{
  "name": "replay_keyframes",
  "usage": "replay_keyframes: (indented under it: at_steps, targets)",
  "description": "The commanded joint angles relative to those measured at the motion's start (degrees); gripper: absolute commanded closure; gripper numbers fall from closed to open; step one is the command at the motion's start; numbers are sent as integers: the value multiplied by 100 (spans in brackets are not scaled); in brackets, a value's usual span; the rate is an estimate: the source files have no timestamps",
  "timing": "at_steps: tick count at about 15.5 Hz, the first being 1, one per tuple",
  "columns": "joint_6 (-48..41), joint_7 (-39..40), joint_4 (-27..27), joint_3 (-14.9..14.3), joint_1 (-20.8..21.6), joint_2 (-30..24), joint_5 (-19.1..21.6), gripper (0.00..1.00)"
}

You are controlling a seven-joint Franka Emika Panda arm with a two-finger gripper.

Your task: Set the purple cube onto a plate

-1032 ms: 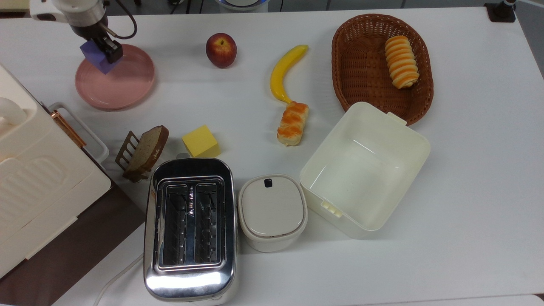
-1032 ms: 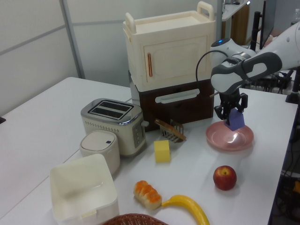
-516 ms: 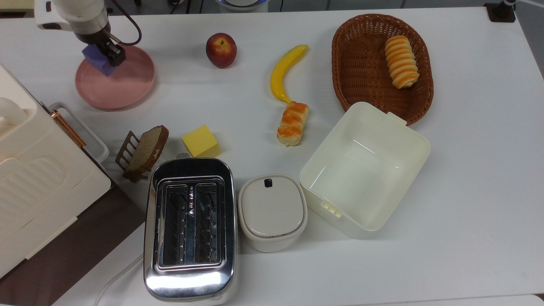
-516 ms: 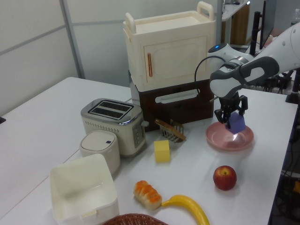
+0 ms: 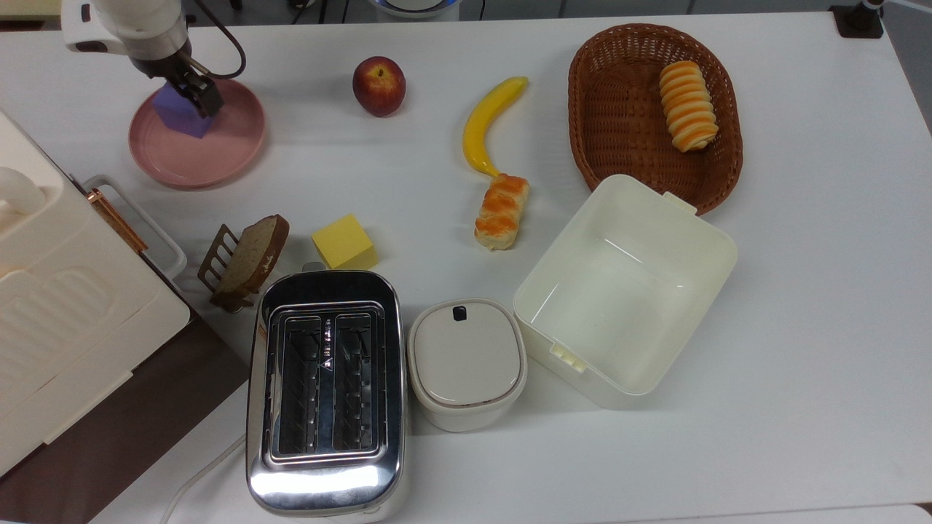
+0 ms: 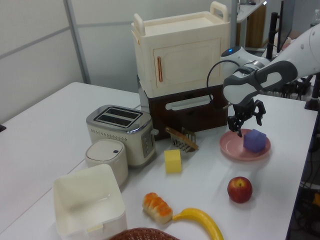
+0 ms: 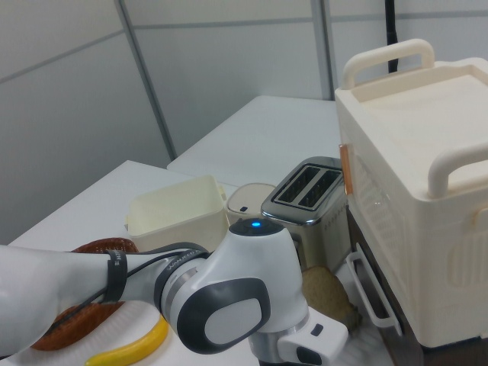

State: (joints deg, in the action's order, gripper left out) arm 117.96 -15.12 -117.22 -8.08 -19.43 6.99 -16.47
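Resting flat on the glossy round pink plate (image 6: 245,146), the small matte blue-violet foam cube (image 6: 254,140) sits apart from the black two-finger gripper (image 6: 245,120), whose fingers hang spread just above and beside it. I judge the placement done, the open fingers leaving room to lift away cleanly.

white worktop (image 5: 801,327). directly on it we see: pink plate (image 5: 218,149) at the top view's upper left, apple (image 5: 378,85), banana (image 5: 489,120) touching a bread roll (image 5: 501,211), wicker basket (image 5: 626,116) with the open cream box (image 5: 625,291) just beside it, lidded cream pot (image 5: 467,362) between the box and the chrome toaster (image 5: 325,393), yellow cube (image 5: 344,242), small rack with a bread slice (image 5: 246,258), and the cream-and-brown cabinet (image 5: 65,320) at the top view's left edge.
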Motion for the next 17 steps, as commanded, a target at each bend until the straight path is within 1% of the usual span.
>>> replay_keyframes:
  at_steps: [1, 3, 4, 5, 6, 8, 11, 12, 15, 17]
  targets:
    - [-80, -17, 40, 26, 106, -154, -102, 0]
    - [-272, -35, 329, 43, 281, -207, -14, 0]
    - [-552, -18, 583, 52, 378, -198, -14, 0]
    - [-842, -17, 829, 165, 422, -189, 4, 0]
    - [-1079, -17, 1084, 340, 423, -189, 100, 0]
    - [-1563, -9, 1550, 596, 414, -181, 398, 0]
    - [-2179, 44, 2061, 965, 422, -189, 855, 0]
    - [-2346, 70, 2149, 1123, 423, -189, 874, 0]
    - [-2593, 106, 2509, 1352, 475, -242, 1014, 0]
    - [-2620, 158, 2790, 1353, 545, -242, 1111, 0]
